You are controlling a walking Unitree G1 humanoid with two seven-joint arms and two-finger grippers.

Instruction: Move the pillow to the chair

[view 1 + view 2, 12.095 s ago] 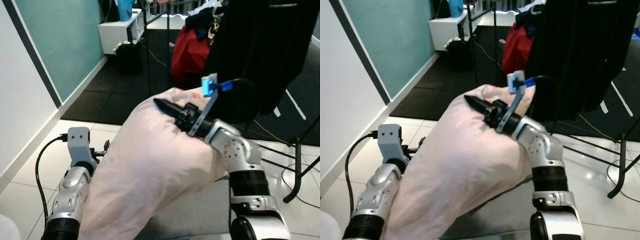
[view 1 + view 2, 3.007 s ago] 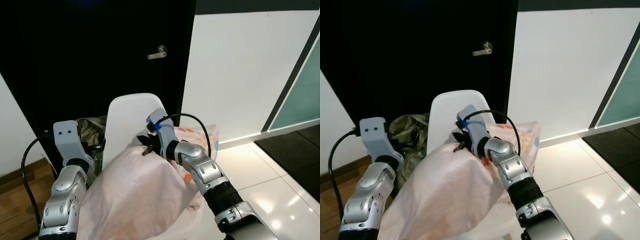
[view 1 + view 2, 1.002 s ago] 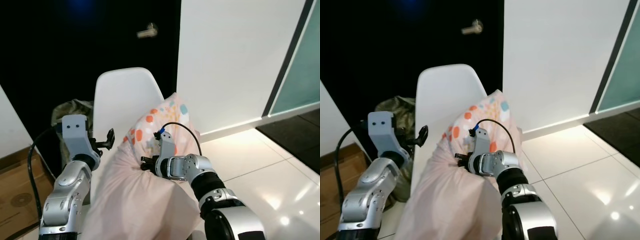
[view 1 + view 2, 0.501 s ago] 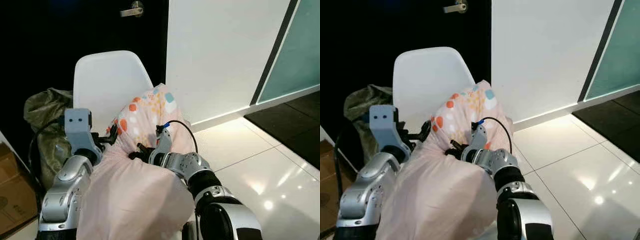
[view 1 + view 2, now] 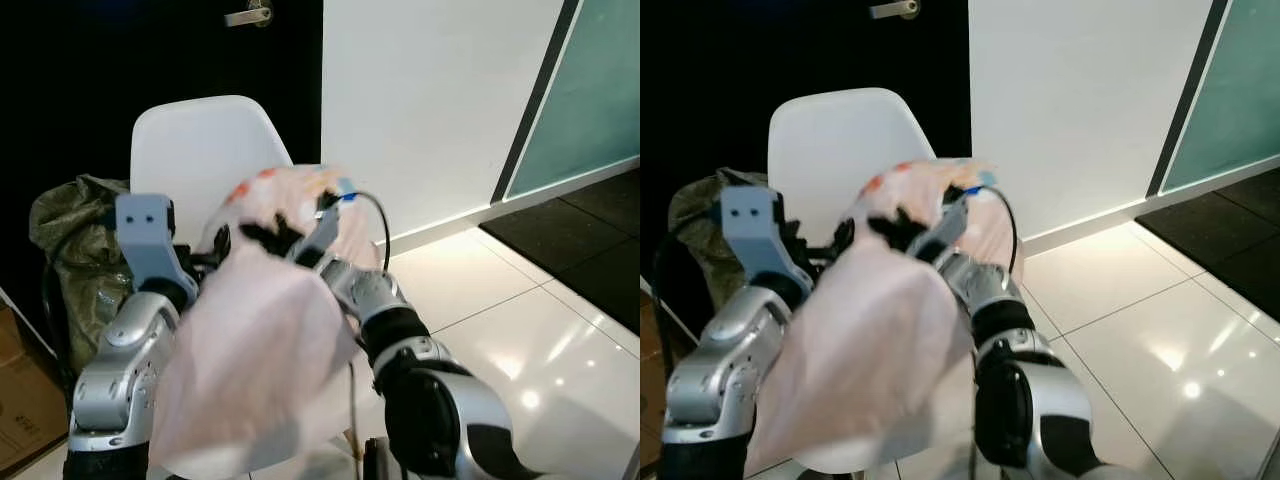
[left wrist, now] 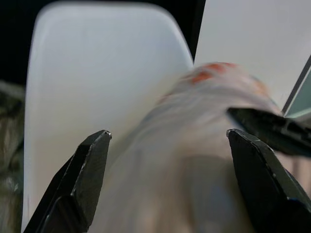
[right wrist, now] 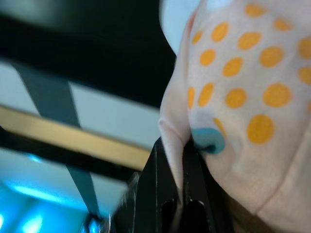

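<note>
I am holding the pillow in front of my chest, a big pale pink cushion that hangs over the seat of the white chair and hides most of that seat from my head cameras. The pillow is smeared by motion blur, so its outline and its dotted end near the chair back are hard to read. My right gripper is clamped on a fold of the pillow's fabric: in the right wrist view the two black fingers sit tight together with a ridge of pink cloth pinched between them, beside orange dots and one teal patch. From the head, that gripper is a dark blur at the pillow's upper edge, just in front of the chair back. My left gripper has its fingers wide apart, with the blurred pillow bulging into the gap and the chair back behind it; I cannot tell whether either finger touches the cloth. My left forearm is pressed along the pillow's side. An olive green bag slumps beside the chair against the black door, partly hidden by my left arm. The chair's legs are mostly cut off from sight.
</note>
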